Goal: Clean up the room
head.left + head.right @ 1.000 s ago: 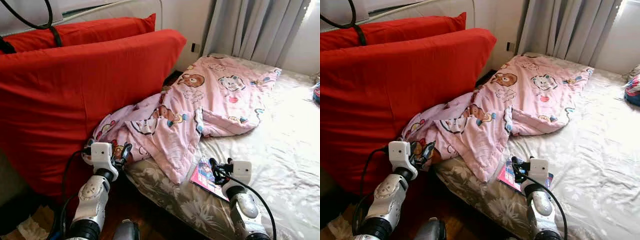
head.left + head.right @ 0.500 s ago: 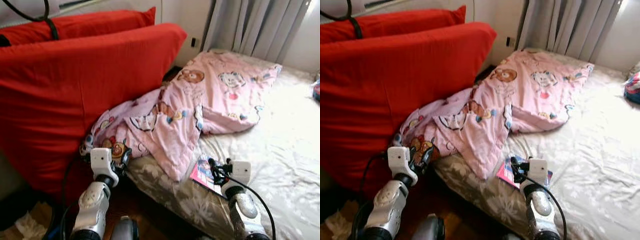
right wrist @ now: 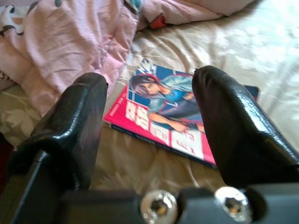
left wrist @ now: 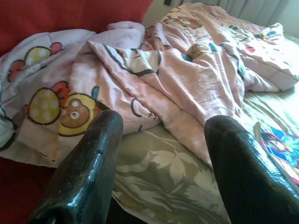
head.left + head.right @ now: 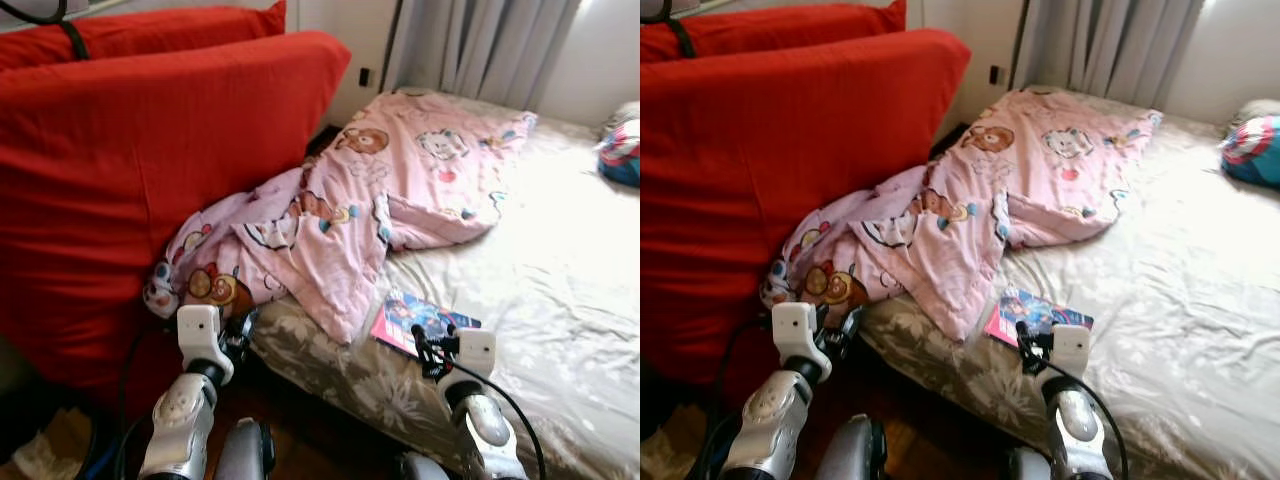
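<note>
Bed (image 5: 560, 300) with floral sheet, seen from its near edge. One pink cartoon-print blanket (image 5: 400, 190) lies crumpled across the bed, its lower end spilling against two red cushions (image 5: 150, 150) stacked at the robot's left. One magazine (image 5: 420, 322) with a pink-edged cover lies flat on the sheet, just beside the blanket's hanging corner. One blue-and-red item (image 5: 620, 155) rests at the far right of the bed. Two grippers: the left gripper (image 4: 161, 158) hovers near the blanket's lower folds, jaws spread wide and empty; the right gripper (image 3: 149, 135) hovers just short of the magazine, jaws likewise spread wide, holding nothing. Grey curtains (image 5: 470, 45) hang behind.
</note>
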`<state>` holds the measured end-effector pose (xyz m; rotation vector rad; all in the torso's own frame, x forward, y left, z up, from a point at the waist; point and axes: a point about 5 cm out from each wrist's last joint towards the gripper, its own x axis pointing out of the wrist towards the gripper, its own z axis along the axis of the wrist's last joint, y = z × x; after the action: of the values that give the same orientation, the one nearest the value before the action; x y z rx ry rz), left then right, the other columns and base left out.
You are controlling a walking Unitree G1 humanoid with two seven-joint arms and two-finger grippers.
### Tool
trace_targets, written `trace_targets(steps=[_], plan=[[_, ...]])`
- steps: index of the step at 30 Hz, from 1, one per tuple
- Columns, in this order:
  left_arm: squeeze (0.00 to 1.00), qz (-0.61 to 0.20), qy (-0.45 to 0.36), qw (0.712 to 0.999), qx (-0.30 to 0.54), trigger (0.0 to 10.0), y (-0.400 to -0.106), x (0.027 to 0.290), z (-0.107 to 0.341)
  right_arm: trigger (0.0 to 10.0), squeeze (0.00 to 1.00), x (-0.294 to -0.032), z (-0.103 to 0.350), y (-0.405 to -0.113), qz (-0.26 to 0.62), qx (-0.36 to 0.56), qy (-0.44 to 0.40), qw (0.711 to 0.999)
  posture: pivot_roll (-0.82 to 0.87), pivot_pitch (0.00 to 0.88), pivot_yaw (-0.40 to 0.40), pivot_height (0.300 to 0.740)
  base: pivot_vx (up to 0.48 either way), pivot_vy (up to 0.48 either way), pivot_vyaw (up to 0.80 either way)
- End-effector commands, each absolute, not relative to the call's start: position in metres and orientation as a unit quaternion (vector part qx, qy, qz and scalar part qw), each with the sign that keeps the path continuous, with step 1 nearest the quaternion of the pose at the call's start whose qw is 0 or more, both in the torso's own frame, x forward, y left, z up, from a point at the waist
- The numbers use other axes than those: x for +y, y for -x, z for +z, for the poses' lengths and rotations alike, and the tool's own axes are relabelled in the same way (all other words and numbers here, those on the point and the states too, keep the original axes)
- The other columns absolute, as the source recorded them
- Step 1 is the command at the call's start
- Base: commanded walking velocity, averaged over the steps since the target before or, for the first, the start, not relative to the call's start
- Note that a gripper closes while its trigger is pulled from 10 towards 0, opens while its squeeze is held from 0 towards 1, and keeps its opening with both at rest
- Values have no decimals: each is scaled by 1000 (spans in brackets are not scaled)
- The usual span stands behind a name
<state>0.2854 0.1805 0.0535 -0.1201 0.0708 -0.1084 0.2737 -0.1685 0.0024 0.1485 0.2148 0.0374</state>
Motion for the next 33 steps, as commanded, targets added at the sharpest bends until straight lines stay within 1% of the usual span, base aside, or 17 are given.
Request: trace_targets(steps=[1,20,24,26,29,33], plan=[[0,-61,60,996,33,10000,-286,178,57,10000,0,-167,2,-272,21,103,-72,992,21,63,-33,600,0,0,0],[0,-68,60,995,38,10000,-289,174,59,10000,0,-161,3,-273,34,104,-73,991,21,61,-25,600,0,0,0],[0,-71,60,995,39,10000,-290,173,60,10000,0,-159,3,-272,47,106,-62,991,22,61,-24,600,251,0,0],[0,-73,60,995,39,10000,-291,172,60,10000,0,-156,2,-271,57,105,-56,991,26,62,-23,600,268,0,794],[0,-74,59,995,39,10000,-291,172,60,10000,0,-155,2,-272,51,109,-65,991,26,62,-22,600,274,0,635],[0,-76,57,995,40,10000,-292,172,60,10000,0,-156,2,-272,42,109,-73,990,26,62,-19,600,274,0,0]])
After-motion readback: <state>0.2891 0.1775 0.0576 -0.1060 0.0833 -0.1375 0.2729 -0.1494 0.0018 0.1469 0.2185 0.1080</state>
